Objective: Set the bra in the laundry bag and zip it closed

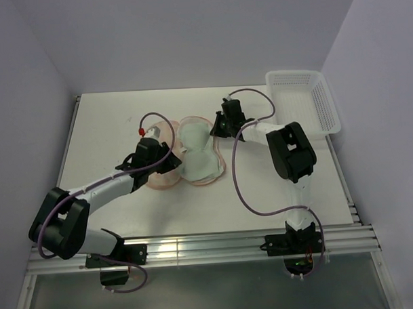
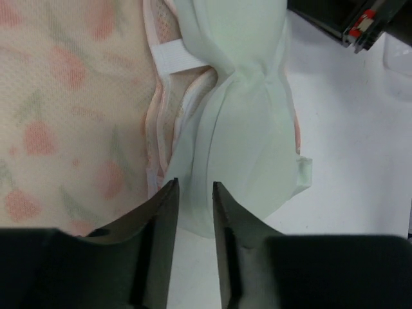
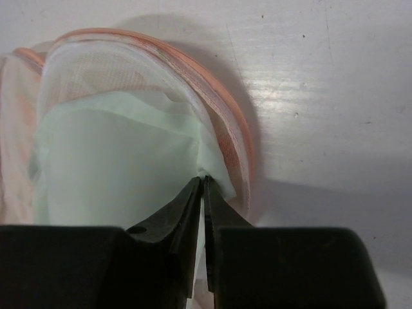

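Light was bright and even from overhead — the worktop (image 1: 188,209) read near-white, with glare on the front rail (image 1: 162,249). In the right wrist view the laundry bag (image 3: 225,129) cast a soft grey shadow rightward. The left end effector (image 2: 193,187) and right end effector (image 3: 203,181) were dark, underexposed shapes — slightly soft.

A white table (image 1: 110,124) fills the middle of the top view. Plain pale lilac walls (image 1: 189,33) rise on 3 sides of it: beyond its far edge, to its left and to its right. Silver metal rails (image 1: 216,241) run along its near edge, catching a bright glare. Nearer than those lies a grey surface (image 1: 211,290). A white perforated basket (image 1: 306,100) sits at the table's far right corner.
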Controlling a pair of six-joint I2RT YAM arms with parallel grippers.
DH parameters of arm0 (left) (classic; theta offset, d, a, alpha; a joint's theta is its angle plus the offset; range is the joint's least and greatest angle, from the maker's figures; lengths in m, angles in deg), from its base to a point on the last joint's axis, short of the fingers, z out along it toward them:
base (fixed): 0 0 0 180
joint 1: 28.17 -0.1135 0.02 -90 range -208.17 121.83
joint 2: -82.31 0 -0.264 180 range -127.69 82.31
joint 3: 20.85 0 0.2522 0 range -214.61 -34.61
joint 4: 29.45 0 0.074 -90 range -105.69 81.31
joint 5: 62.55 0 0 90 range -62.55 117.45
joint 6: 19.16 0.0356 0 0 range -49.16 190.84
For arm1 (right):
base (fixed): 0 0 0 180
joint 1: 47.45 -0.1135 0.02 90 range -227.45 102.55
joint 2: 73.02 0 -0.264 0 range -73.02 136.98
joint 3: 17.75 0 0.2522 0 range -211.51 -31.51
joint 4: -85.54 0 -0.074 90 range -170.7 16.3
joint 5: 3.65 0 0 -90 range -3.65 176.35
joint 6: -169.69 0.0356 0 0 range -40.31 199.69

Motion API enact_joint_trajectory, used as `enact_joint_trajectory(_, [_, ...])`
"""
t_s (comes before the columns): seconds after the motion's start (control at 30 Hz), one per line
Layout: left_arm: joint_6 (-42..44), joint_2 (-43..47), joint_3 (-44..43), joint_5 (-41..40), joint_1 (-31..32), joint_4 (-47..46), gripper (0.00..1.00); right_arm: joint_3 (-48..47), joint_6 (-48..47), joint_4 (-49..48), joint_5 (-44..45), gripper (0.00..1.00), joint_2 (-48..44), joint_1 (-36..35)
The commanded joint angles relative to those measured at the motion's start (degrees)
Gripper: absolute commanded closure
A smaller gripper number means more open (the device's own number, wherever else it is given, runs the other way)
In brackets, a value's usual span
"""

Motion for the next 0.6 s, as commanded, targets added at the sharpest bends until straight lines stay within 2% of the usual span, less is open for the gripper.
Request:
enact_joint_trajectory(0.0, [-0.05, 3.71, -2.71, -2.43, -0.07, -0.35, 0.64, 1.14, 0.0, -0.88, 1.15, 0.85, -1.94, -0.51])
enact_joint_trajectory(0.03, [0.38, 3.98, -3.94, -4.79, -0.51, 0.79, 0.61, 1.31, -0.52, -0.79, 1.32, 0.76, -2.47, -0.51])
enact_joint_trajectory(0.13, [1.18, 4.34, -5.0, -7.35, -3.05, 2.29, 0.62, 1.14, -1.49, 0.0, 2.38, 0.63, -4.76, -0.42])
enact_joint_trajectory(0.17, [0.57, 4.42, -5.09, -7.27, -4.45, 2.99, 0.62, 0.88, -1.84, 0.69, 2.38, 0.52, -5.28, -0.42])
enact_joint_trajectory(0.23, [0.56, 5.3, -4.74, -7.35, -8.15, 3.17, 0.65, 0.35, -2.46, 1.05, 2.38, 0.47, -6.6, -0.42])
enact_joint_trajectory(0.27, [0.65, 5.56, -4.83, -11.27, -8.86, 4.56, 0.66, 0.35, -2.55, 0.97, 2.12, 0.45, -6.95, -0.42])
enact_joint_trajectory(0.33, [0.74, 6.0, -5.01, -12.54, -12.19, 6.84, 0.69, 0.08, -2.63, 1.05, 1.33, 0.41, -8.01, -0.33])
enact_joint_trajectory(0.43, [1.88, 5.04, -6.05, -16.06, -16.32, 9.84, 0.7, 0.17, -2.55, 1.05, 0.54, 0.29, -9.24, -0.42])
enact_joint_trajectory(0.57, [3.72, -0.12, -9.39, -18.6, -18.79, 12.04, 0.69, 3.32, -1.76, -0.78, -0.43, 0.24, -13.01, -0.42])
